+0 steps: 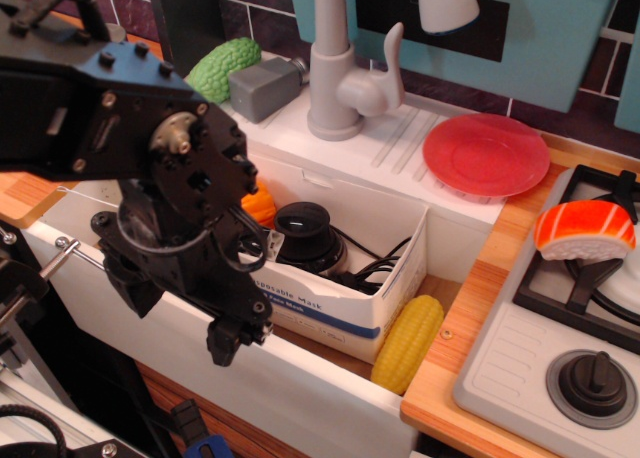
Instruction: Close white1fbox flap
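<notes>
The white1fbox lies in the sink basin, its blue stripe and blue print facing the front. Its top is open, and a black round object with cables sits inside. The flap sticks out at the box's left end, mostly behind my arm; no barcode shows on it. My black gripper hangs at the box's front left corner, just above the sink's front wall. My arm hides the box's left part. The fingers stand apart, and the gap between them shows.
A yellow toy corn lies against the box's right end. An orange item peeks out behind my arm. A grey faucet, a red plate, a green sponge and a grey block line the back. The stove with a toy sushi is on the right.
</notes>
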`<state>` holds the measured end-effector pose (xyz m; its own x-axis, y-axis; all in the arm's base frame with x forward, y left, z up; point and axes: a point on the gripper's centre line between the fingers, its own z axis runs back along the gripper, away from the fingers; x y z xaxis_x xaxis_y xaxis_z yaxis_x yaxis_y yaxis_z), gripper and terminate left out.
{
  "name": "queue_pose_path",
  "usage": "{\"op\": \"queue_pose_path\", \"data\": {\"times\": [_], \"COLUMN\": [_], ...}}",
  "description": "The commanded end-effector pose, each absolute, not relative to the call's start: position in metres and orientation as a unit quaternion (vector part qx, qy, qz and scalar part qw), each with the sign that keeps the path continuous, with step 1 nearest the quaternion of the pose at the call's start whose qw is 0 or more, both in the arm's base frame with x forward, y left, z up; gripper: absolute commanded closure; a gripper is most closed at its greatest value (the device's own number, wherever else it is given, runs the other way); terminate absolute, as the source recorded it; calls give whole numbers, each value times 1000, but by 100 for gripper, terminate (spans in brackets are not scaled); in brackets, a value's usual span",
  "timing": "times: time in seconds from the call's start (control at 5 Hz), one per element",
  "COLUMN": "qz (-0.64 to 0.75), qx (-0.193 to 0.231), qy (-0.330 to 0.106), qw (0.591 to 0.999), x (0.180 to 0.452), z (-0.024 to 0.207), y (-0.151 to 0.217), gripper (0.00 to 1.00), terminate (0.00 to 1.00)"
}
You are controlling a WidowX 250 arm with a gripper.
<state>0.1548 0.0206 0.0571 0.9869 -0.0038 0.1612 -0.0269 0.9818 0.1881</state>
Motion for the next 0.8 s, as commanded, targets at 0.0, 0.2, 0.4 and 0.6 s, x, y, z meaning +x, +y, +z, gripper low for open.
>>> {"op": "queue_pose_path", "data": {"times": [0.0,0.2,0.4,0.6], "qz": [6,-10,-29,-53], "qx": [95,96,99,94], "qy": [-81,-90,-108,-121], "qw": [992,991,989,987], "x": [155,171,196,222], "z": [57,60,57,55], "y": [21,26,29,29], "gripper": [0,0,0,0], "terminate": [0,0,0,0]}}
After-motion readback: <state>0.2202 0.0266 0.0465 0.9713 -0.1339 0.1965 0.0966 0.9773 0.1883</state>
